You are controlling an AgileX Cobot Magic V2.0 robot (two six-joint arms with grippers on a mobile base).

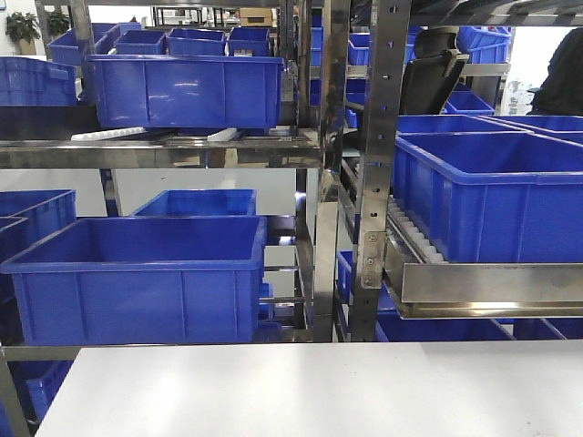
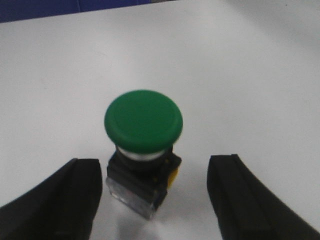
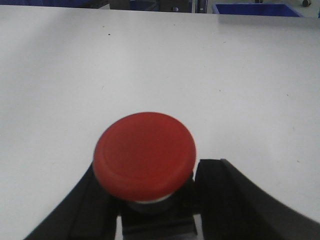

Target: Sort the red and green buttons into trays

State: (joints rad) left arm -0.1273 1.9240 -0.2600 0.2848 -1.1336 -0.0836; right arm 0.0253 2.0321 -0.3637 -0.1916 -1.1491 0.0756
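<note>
Left end effector [image 2: 155, 167] spread wide around the green button [image 2: 143, 121]; right end effector [image 3: 156, 200] clamped on the red button [image 3: 145, 155].

In the left wrist view the green button stands upright on the white surface [image 2: 240, 75], its dark base just beside one finger [image 2: 65, 200] and apart from the other. In the right wrist view both dark fingers [image 3: 225, 195] press against the red button's base. In the front view, blue crates [image 1: 141, 273] fill steel racks [image 1: 378, 164] behind the surface.
</note>
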